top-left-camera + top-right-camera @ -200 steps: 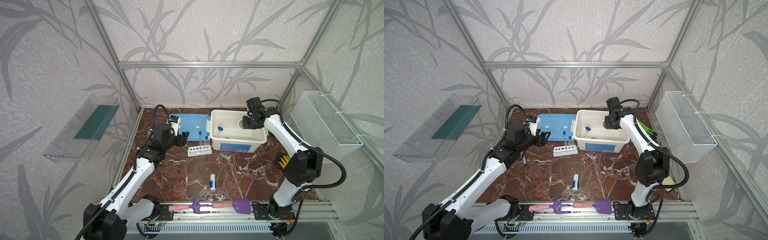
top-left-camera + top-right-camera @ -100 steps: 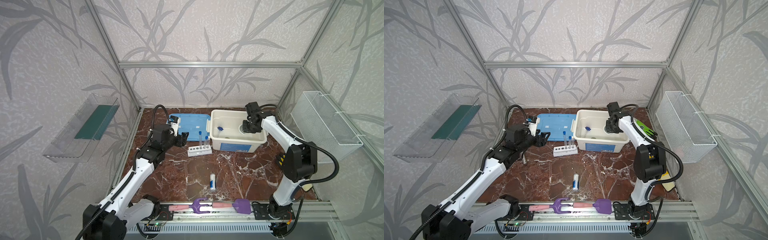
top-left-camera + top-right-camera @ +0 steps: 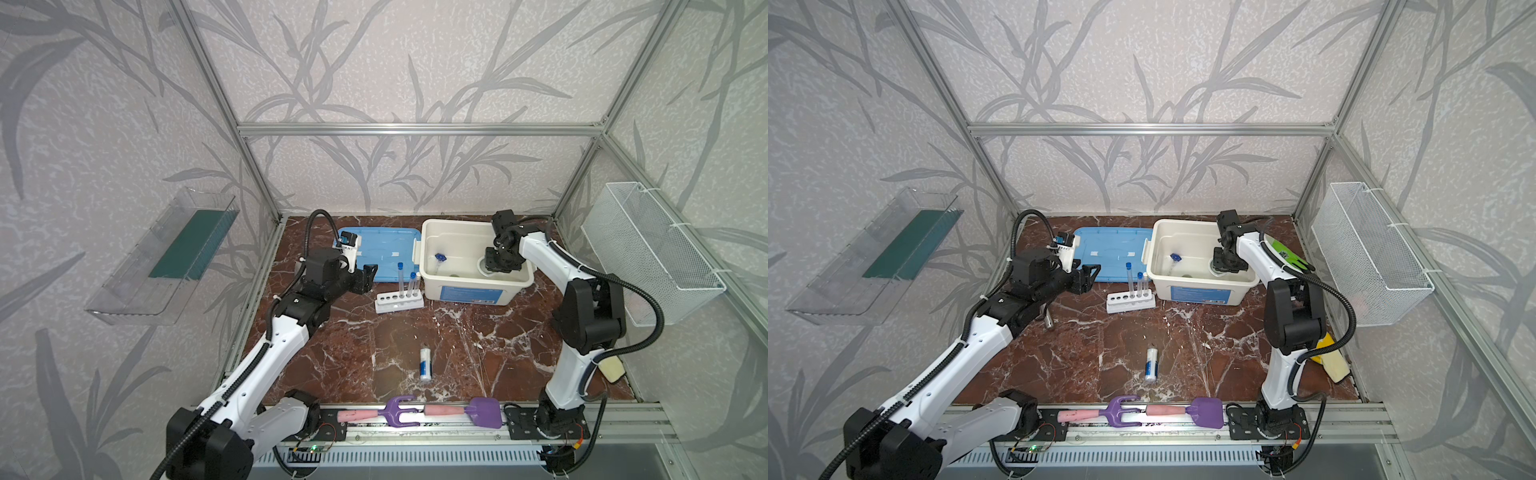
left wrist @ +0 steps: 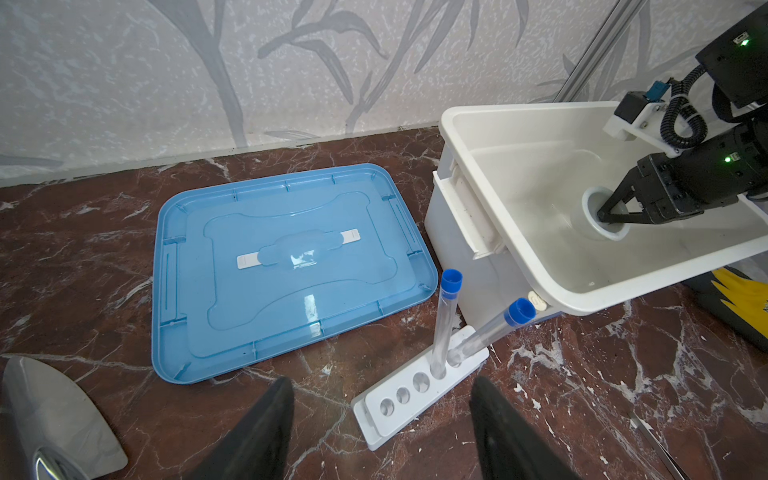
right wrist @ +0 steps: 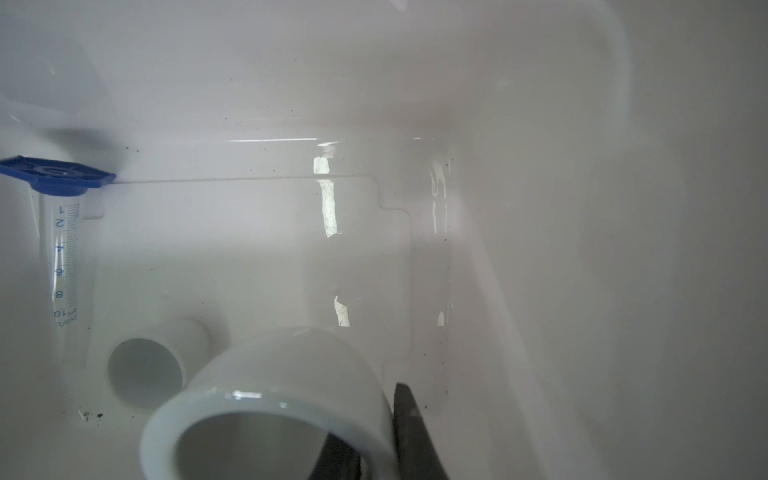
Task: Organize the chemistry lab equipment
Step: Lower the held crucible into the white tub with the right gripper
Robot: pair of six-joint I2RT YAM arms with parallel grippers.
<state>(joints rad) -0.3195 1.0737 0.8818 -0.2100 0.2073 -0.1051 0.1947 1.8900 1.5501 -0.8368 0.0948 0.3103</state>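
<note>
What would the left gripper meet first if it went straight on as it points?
Most likely the white six-hole rack, at its empty end: in the left wrist view it lies ahead, between the open fingers of the left gripper. Height is unclear; it might reach the test tubes instead.

Your right pincer [image 3: 500,266] sits inside the bin [image 3: 455,222] at the white bowl [image 3: 482,263]; your left pincer [image 3: 369,277] hovers near the rack [image 3: 388,302], where three test tubes [image 3: 401,279] stand; the bottle [image 3: 425,364] lies on the tabletop [image 3: 353,353].
</note>
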